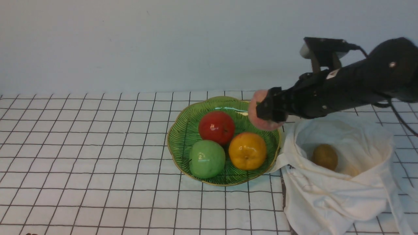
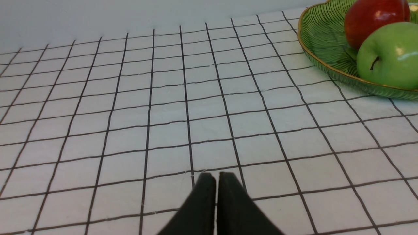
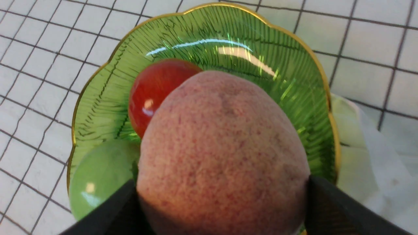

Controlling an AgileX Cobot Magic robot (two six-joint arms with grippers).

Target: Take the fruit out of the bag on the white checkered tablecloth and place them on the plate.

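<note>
Front view: the right gripper point(image 1: 269, 111) pinches the peach point(image 1: 258, 99) between its fingers, just above the plate point(image 1: 183, 130) at its bag-side edge. Behind those fingers and lower, the kiwi point(image 1: 324, 157) lies inside the bag point(image 1: 326, 199). The left gripper point(image 2: 216, 176) has its fingers pressed together above the tablecloth point(image 2: 130, 114).

Fuzzy pink peach point(image 3: 222, 147) aloft over green plate point(image 1: 183, 130) far-right edge, brown kiwi point(image 1: 324, 157) inside open off-white bag point(image 1: 329, 199)

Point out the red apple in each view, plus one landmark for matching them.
Front view: red apple near the centre, at the back of the plate.
Left wrist view: on the plate, just beyond the green apple, cropped by the frame edge.
Right wrist view: on the plate, half hidden behind the peach.
Shared landmark: the plate's gold rim.
</note>
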